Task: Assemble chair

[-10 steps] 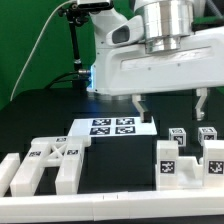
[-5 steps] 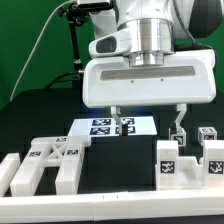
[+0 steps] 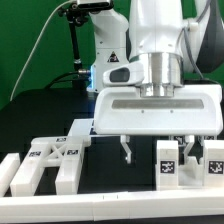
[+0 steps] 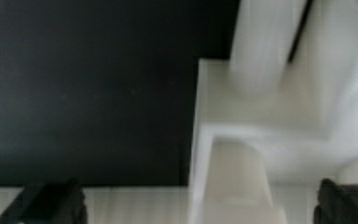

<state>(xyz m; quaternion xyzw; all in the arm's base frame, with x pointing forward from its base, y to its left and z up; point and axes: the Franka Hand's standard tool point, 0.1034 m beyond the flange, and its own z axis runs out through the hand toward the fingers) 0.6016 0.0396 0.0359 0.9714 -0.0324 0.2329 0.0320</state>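
- Pincer point(image 3: 159, 153) is spread wide and pinching nothing. It hangs low over the bench point(image 3: 105, 172), with no contact I can see.
- Wrist view: a white chair part point(image 4: 256, 120) lies under the pincer, between its fingers point(image 4: 51, 203). Can't tell which part.
- Tagged block point(image 3: 168, 165) is just beneath the pincer; second block point(image 3: 213, 160) is just beyond it, toward the exterior view's right.
- Frame piece point(image 3: 50, 160) is well apart from the pincer, toward the exterior view's left.
- Progress, my read: two legs already stand joined to the seat. You're partway, with the legs joined and the back and blocks left.
- Containers: none in view.
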